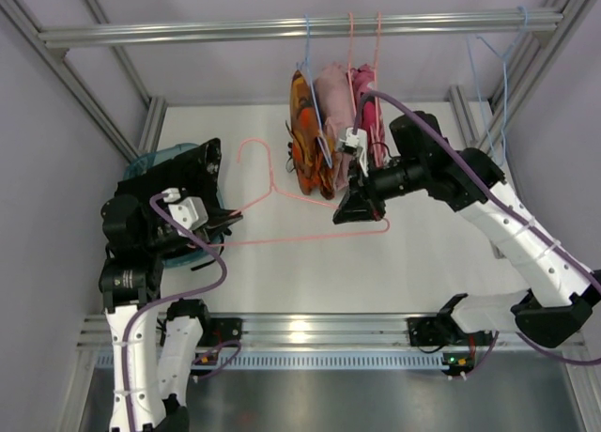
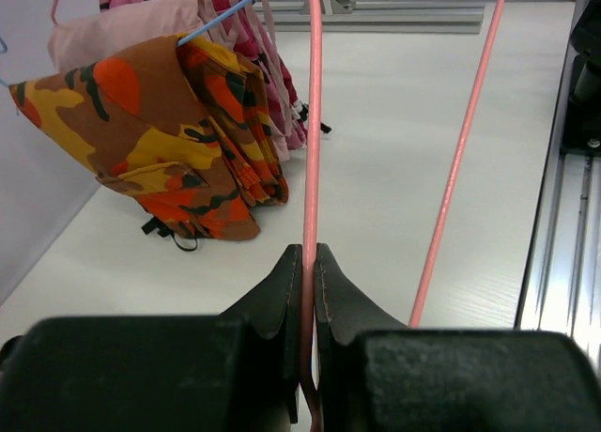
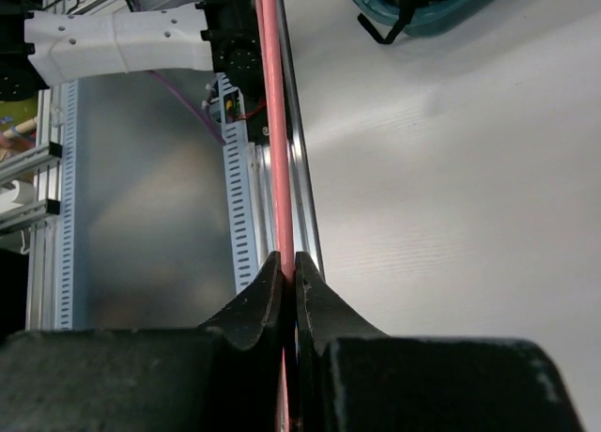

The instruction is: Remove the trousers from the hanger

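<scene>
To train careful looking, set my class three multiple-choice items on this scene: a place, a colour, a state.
1. Where is the camouflage garment?
A. hanging from the top rail
B. in the basket
C. over the right arm

2. What colour is the hanger in the left hand?
A. blue
B. pink
C. white

3. The left hand is:
A. open
B. shut on the hanger
C. out of view

Answers: 1 A, it dangles below the rail. 2 B, pink wire in both wrist views. 3 B, its fingers pinch the wire.
</scene>
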Controlling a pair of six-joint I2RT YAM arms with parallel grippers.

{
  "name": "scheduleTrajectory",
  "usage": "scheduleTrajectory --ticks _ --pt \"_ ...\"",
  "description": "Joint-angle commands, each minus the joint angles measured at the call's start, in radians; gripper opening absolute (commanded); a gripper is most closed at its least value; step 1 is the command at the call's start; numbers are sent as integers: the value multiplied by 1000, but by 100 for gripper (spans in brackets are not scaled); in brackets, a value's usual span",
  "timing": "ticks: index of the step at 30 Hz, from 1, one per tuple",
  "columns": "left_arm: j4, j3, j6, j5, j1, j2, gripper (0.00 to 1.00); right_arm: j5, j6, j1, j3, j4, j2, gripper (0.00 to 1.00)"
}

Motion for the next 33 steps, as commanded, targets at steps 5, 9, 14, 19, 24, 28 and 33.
scheduleTrajectory --ticks 5,9,14,19,24,28,33 --pt "35 100 -160 31 4 65 35 -105 -45 -11 39 58 -97 0" --pt "43 172 -324 0 4 114 52 -69 -106 -37 23 1 -160 0" --pt "142 289 -560 -1 4 172 75 -67 -115 -117 -29 -5 -241 0" --pt "484 332 -912 -136 4 181 84 -67 -100 -218 -49 -13 -346 0" --pt "643 392 -1169 -288 4 241 98 -46 -79 -348 -79 -25 -479 0" --pt "721 350 -1224 -348 4 250 99 -44 -16 -489 -144 1 -603 0" --pt "724 300 -1230 -351 2 251 99 -29 82 -667 -140 35 -773 0"
